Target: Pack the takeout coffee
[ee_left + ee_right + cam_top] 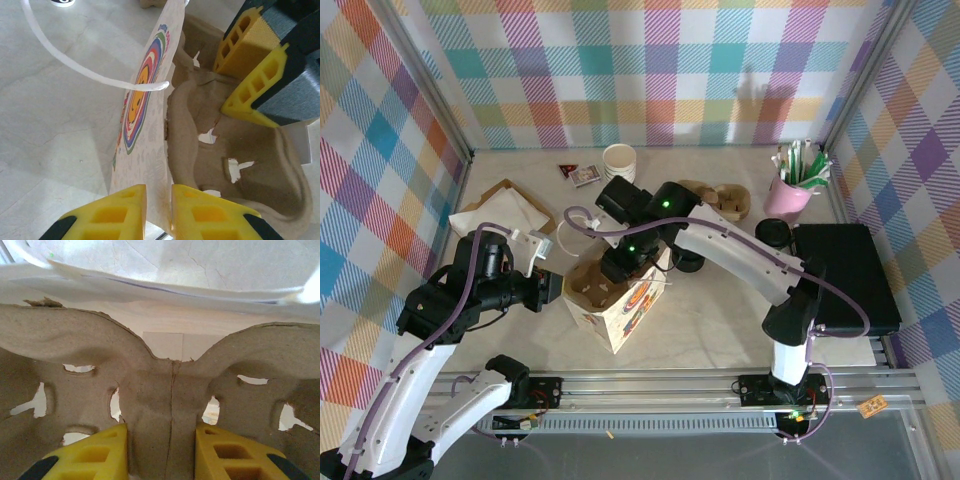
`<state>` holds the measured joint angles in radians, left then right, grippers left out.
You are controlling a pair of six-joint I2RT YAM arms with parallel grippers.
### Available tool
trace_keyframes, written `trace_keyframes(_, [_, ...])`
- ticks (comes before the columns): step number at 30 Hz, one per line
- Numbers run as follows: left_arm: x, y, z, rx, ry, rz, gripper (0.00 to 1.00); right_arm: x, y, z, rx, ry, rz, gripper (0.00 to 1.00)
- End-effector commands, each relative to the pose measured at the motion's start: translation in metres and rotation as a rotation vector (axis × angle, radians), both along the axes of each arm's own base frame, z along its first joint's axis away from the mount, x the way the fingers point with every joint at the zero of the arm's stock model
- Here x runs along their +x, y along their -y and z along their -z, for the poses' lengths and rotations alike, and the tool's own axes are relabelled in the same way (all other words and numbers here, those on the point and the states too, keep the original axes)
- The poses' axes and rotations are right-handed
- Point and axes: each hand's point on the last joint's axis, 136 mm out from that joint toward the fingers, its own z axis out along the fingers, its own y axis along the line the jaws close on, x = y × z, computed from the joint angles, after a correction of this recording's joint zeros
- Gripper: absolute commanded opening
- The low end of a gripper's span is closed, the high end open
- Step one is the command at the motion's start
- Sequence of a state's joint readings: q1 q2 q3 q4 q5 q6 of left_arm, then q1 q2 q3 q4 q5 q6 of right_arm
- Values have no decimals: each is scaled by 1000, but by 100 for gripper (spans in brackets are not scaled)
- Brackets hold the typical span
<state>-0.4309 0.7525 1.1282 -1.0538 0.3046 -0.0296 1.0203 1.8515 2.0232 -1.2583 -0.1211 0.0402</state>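
Printed paper bag (625,310) stands on bench (720,320), its wall between left tool's open fingers, jaws narrow. Inside the bag, right tool (161,432) is narrow too, astride the centre ridge of pulp cup carrier (165,380). Just right of the bag, partly hidden under the right arm, sits takeout coffee (688,263).

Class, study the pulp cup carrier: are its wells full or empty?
Empty where visible: the pulp cup carrier shows bare wells with torn holes and no cup seated in them.
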Motion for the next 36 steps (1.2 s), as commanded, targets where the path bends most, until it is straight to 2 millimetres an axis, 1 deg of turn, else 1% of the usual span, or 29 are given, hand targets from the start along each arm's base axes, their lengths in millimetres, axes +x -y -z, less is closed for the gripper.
trace_keyframes(1, [-3,4,-8,-19,17,30,20,-2,1,-1,-21,19,-23,32])
trace_keyframes(12, [0,7,-10,-33,2,25,22,-3,3,9,-77,65,-60,32])
trace_keyframes(16, [-4,11,-12,-60,-16,36,28,-3,2,8,-73,65,-53,32])
trace_keyframes(18, [-6,10,-12,-63,-35,29,29,-3,2,5,-63,67,-44,32])
trace_keyframes(20, [-9,8,-11,-62,-60,15,28,-3,2,3,-57,68,-37,32])
trace_keyframes(23, [-14,6,-11,-71,-102,-13,24,-2,3,2,-58,71,-28,32])
trace_keyframes(25, [-15,5,-9,-74,-132,-31,23,-1,5,2,-65,76,-23,31])
trace_keyframes(32, [-16,3,7,-19,-262,-64,22,0,5,5,-64,82,-24,31])
trace_keyframes(36, [-17,1,12,9,-285,-66,19,1,5,7,-73,88,-20,31])
